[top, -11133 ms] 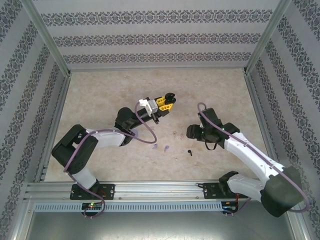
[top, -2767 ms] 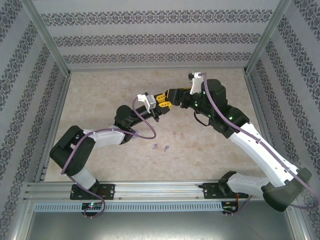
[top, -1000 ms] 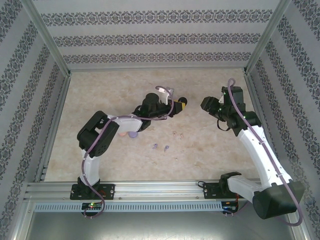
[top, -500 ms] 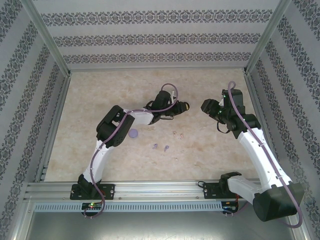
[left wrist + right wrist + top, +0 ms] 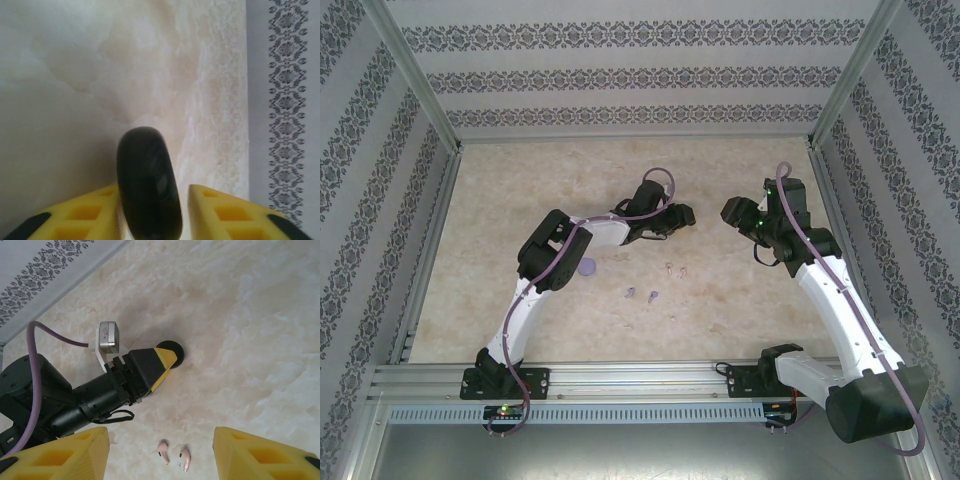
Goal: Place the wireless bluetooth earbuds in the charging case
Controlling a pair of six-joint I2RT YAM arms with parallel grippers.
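Evidently you were at the set-down of a case. In the left wrist view, the black charging case (image 5: 147, 175) lay flat on the tabletop (image 5: 70, 70), lid shut as far as could be told. It sat between the yellow fingers (image 5: 220, 210) of the left hand (image 5: 152, 200). Those fingers were slightly spread, with a sliver of light on one side of the case, so I judged it no firm pinch. Lying flat the round case could not roll, but backing straight off looked wise. The patterned wall (image 5: 285, 100) lay beyond, with bare tabletop before it.

In the right wrist view, your right hand (image 5: 160, 437) hung spread wide with nothing between its fingers. Below it the two pale pink earbuds (image 5: 173, 454) lay side by side on the tabletop, apart from the case. I took them for the likeliest next pick: a descent and a fine pinch on a tiny stem.

From the top camera, the two hands faced each other mid-tabletop, near but not touching. The purple earbuds (image 5: 641, 295) lay nearer the bases. A round purple case (image 5: 586, 267) sat beside the left arm's forearm. The frame rails (image 5: 430, 240) stood well off, with open room all round.
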